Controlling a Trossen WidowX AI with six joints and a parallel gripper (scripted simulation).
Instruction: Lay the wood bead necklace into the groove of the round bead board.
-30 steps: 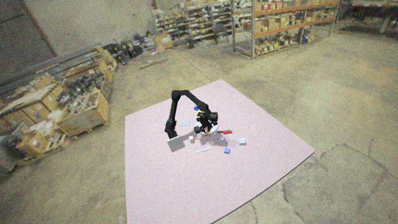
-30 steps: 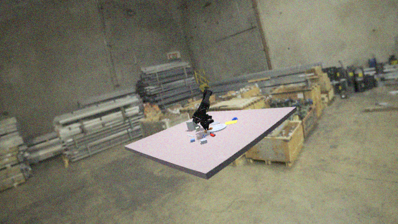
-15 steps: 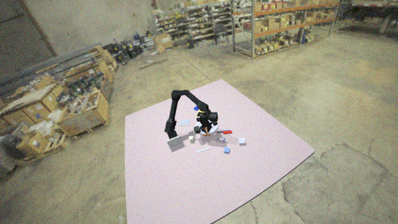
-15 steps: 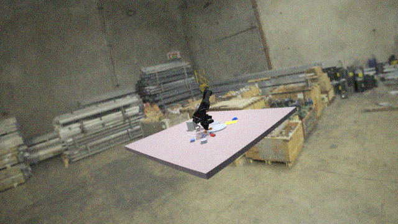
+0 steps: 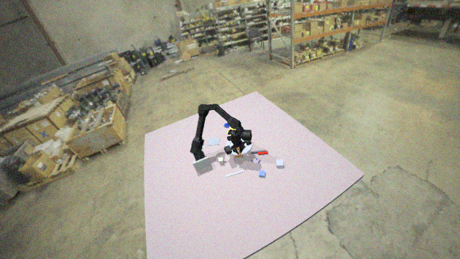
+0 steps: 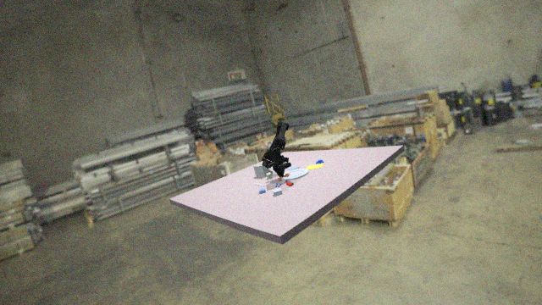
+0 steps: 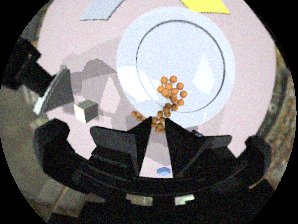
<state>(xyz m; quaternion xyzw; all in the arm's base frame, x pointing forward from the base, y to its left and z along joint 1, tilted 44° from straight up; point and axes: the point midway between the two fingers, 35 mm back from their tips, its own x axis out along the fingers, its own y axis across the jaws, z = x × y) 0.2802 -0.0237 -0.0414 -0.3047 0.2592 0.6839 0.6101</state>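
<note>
The round bead board is pale blue-white, with a thin dark ring groove. The orange wood bead necklace lies bunched: a cluster is over the board inside the groove, and a strand runs from it across the near rim to the fingertips. A few beads show just left of the fingertips, near the rim. My gripper is shut on the necklace, low at the board's near edge; beads show at and just ahead of the tips. The part between the fingers is in view.
A grey panel and a cream cube stand left of the board. A red-handled tool, small blue pieces, a blue block, a pale block and a white stick lie around. A yellow piece is beyond the board.
</note>
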